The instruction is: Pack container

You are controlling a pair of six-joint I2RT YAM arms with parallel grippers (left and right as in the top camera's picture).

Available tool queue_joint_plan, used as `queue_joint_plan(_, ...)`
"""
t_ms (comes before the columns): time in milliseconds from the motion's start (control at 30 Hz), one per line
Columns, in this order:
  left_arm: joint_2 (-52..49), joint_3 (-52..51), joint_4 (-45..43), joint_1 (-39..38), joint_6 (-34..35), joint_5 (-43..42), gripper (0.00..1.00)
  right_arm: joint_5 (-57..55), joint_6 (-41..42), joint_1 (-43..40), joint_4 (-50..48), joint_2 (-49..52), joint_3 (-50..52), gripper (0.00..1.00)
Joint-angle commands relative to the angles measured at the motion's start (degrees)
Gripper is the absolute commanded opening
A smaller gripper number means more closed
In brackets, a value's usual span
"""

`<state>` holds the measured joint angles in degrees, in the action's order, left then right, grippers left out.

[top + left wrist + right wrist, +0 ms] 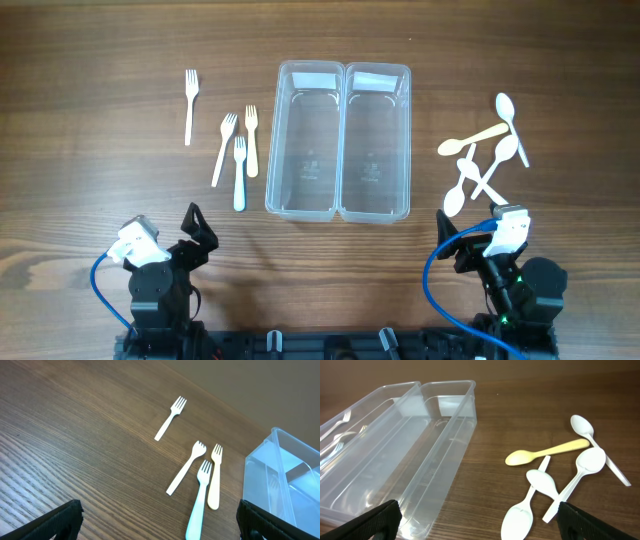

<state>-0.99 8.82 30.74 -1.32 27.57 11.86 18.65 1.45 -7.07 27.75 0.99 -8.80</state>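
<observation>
Trouble could have come first from the spoon pile (544,482) on the right of the table (90,200). The five spoons lay crossed over each other, so if you had closed on one handle, its neighbour would likely have been dragged or flipped along. On the left, the white fork (184,471), the cream fork (215,482) and the blue fork (200,500) lay just beside each other, and a wide grasp could have taken two at once; only the lone fork (169,420) lay well apart. All this cutlery was flat on the wood, so the fingers might have scraped the table or slipped off. The twin clear containers (343,140) stood empty in the middle, touching side by side, and they looked light; a bump from an arm could have pushed them. The left gripper (160,522) and the right gripper (480,522) both hung near the front edge with fingers spread wide, holding nothing. You could not see everything. Each wrist view showed only the dark fingertips (60,520) at its lower corners, and the blue fork's handle end was cut off in the left wrist view. In the right wrist view, forks seen through the clear wall looked as if they were inside, which the overhead view denied.
</observation>
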Motion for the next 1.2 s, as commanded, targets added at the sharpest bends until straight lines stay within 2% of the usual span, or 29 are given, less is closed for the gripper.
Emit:
queue_joint_plan(0, 0.7, -0.4, -0.3, 0.5, 0.1, -0.9, 1.0, 0.5, 0.2, -0.2, -0.3, -0.6, 0.2, 1.0)
queue_joint_plan(100, 0.7, -0.4, -0.4, 0.5, 0.1, -0.9, 1.0, 0.9, 1.5, -0.2, -0.4, -0.6, 0.2, 1.0)
queue_joint_plan(233, 0.7, -0.4, -1.8, 0.5, 0.1, -2.4, 1.0, 0.9, 9.7, -0.2, -3.7, -0.6, 0.2, 1.0)
queue_joint_plan(333, 0.7, -0.2, -5.5, 0.5, 0.1, -8.2, 1.0, 1.2, 25.4, -0.2, -7.3, -0.6, 0.2, 1.0)
queue_joint_plan(367, 0.6, -0.2, -6.4, 0.5, 0.1, -9.6, 1.0, 2.1, 27.4, -0.2, -8.4, -0.6, 0.2, 1.0)
queue_joint_plan(533, -1.3, 0.8, -7.8, 0.5, -0.1, -14.7, 1.0, 7.6, 24.6, -0.2, -18.0, -0.1, -1.0, 1.0)
queue_joint_plan(633, -5.5, 3.8, -7.9, 0.5, -2.1, -13.9, 1.0, 6.2, 21.2, -0.2, -16.5, 3.0, -4.6, 1.0)
queue_joint_plan(800, -19.1, 13.6, -7.4, 0.5, -7.9, -13.3, 1.0, 2.6, 18.1, -0.2, -11.1, 17.6, -15.1, 1.0)
queue_joint_plan(900, -29.0, 21.2, -5.0, 0.5, -8.3, -12.8, 1.0, 0.2, 16.7, -0.3, -6.7, 28.2, -22.7, 1.0)
queue_joint_plan(1167, -57.1, 44.5, 8.8, 0.5, -14.5, -12.0, 1.0, -4.3, 9.4, -0.4, 13.6, 62.0, -51.0, 1.0)
